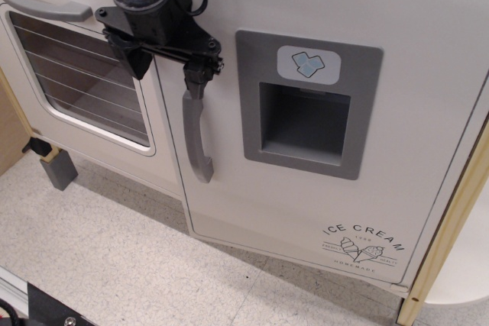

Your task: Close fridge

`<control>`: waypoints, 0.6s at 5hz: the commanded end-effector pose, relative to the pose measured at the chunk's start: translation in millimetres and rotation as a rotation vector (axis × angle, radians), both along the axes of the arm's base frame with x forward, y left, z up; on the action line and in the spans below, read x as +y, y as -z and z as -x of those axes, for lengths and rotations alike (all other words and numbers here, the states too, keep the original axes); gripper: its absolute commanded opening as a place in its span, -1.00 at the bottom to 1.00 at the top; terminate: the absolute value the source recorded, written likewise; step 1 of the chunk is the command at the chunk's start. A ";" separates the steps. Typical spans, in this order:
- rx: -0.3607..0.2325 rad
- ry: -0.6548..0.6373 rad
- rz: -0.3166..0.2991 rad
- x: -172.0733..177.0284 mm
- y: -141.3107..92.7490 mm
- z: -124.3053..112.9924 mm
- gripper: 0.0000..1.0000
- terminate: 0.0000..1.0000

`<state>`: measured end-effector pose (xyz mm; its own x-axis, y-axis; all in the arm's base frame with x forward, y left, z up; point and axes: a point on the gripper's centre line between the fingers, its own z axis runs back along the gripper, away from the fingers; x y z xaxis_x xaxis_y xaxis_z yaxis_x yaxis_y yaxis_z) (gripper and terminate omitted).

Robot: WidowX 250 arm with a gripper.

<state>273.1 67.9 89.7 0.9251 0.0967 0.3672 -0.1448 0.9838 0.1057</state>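
Note:
The fridge door [321, 5] is large and off-white and fills the right of the view. It has a vertical grey handle [196, 137], a grey dispenser panel [252, 104], a blue ice-cube sticker [308, 65] and an "ICE CREAM" print [363, 246]. Its left edge stands a little in front of the oven cabinet. My black gripper [168, 66] is open at the upper left. Its right finger [196, 78] rests at the top of the fridge handle. Its left finger [136, 59] is over the oven side.
The windowed oven door [76, 82] with a horizontal grey handle [46, 5] is at the left. A grey block [59, 169] stands on the speckled floor [114, 257] below it. A wooden post [451, 219] runs up the right edge.

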 end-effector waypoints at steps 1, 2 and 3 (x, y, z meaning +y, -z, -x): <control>-0.072 -0.021 -0.013 3.3 -14.8 -26.0 1.00 -1.00; -0.083 -0.035 -0.003 4.8 -16.4 -36.3 1.00 -1.00; -0.090 -0.051 0.005 7.1 -18.0 -44.8 1.00 -1.00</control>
